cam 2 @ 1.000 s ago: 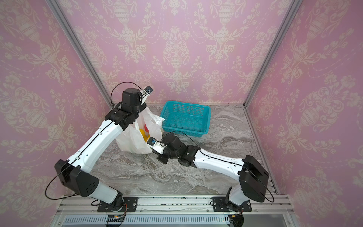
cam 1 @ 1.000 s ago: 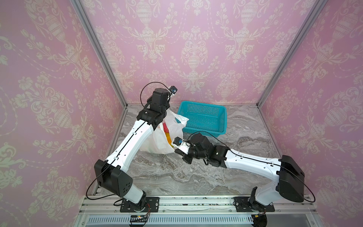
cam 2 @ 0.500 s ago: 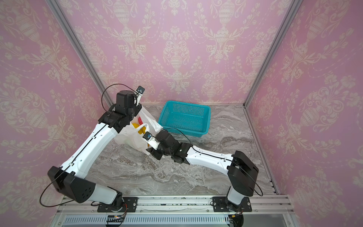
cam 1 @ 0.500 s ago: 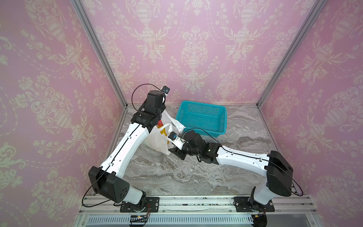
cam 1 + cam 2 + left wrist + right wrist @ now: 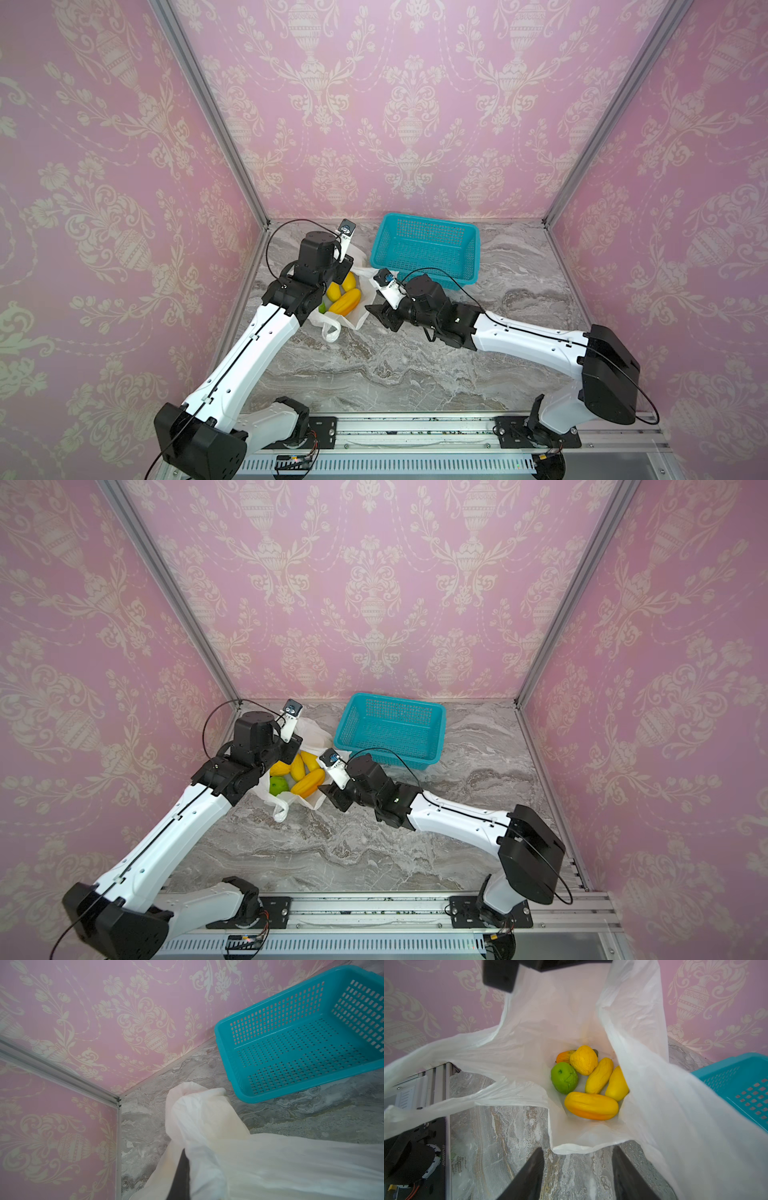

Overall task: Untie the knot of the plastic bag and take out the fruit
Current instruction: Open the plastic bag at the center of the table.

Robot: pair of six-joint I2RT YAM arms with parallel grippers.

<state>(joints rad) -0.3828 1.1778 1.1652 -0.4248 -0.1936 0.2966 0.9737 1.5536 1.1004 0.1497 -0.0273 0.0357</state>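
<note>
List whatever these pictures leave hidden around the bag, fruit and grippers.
- Left gripper: in the left wrist view the plastic bag wraps it and one dark finger shows; in both top views the left arm covers it.
- Fruit: in the right wrist view, bag folds could hide more pieces beside the pile.
- Knot: none visible; that arm also covers part of the bag.

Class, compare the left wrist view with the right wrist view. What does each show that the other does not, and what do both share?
Only the left wrist view shows the enclosure's corner post, most of the basket floor, and a close look at the left gripper shut on a fold of the plastic bag.

Only the right wrist view shows the fruit inside the open bag, yellow pieces and a green one. It also shows the right gripper open, holding nothing.

Both show the white bag, part of the teal basket, the marble table and the pink wallpaper.
</note>
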